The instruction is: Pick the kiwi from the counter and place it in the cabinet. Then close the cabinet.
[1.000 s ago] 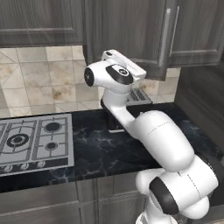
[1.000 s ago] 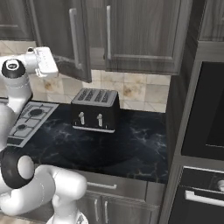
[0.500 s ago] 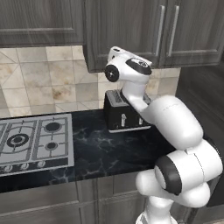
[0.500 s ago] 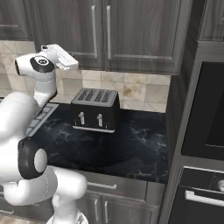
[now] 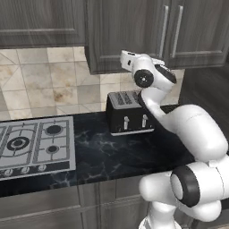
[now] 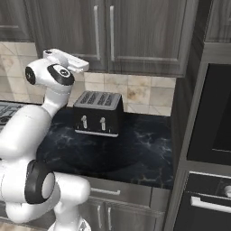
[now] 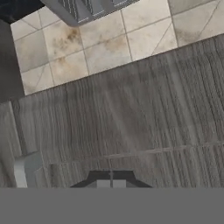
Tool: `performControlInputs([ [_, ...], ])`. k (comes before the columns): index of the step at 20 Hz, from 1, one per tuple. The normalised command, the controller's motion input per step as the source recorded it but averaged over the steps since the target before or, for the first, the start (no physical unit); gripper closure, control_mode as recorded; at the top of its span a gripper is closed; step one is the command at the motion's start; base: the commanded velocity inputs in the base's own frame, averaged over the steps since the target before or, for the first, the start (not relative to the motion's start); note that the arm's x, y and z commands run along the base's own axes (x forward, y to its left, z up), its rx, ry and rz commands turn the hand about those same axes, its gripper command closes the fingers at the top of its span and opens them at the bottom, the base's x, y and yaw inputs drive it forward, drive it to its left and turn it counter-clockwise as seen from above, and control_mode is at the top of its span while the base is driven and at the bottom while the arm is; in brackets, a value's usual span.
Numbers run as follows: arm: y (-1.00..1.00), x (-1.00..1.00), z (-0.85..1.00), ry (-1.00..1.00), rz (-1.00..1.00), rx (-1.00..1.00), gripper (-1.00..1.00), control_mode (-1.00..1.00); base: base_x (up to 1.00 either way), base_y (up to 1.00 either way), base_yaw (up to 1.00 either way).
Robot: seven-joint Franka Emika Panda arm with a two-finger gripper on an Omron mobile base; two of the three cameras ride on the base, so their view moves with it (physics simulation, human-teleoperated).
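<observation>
one toaster [image 6: 98, 113], one cabinet [image 6: 135, 34] (two doors shut), one hob [image 5: 33, 145].

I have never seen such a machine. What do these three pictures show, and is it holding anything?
It is a white robot arm in a rendered kitchen. Two pictures come from cameras behind the arm, left and right. The third comes from a camera on its hand, looking at the closed cabinet and tiled wall. On the black counter stand a toaster and a gas hob. The gripper shows at the bottom of the hand picture; I cannot tell how its jaws stand. I see nothing held.
</observation>
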Motion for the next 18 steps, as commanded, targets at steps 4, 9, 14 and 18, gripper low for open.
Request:
performControlInputs([
  [4,-0.17,-1.00,0.58,0.00,0.21,-0.06,1.00,-1.00,0.00,0.00,0.00],
  [9,-0.04,-1.00,0.63,0.07,0.24,-0.09,1.00,-1.00,0.00,0.00,0.00],
  [14,0.00,-1.00,0.52,0.25,0.27,-0.08,1.00,-1.00,0.00,0.00,0.00],
  [18,0.00,-1.00,0.49,0.32,0.25,-0.09,1.00,-1.00,0.00,0.00,0.00],
])
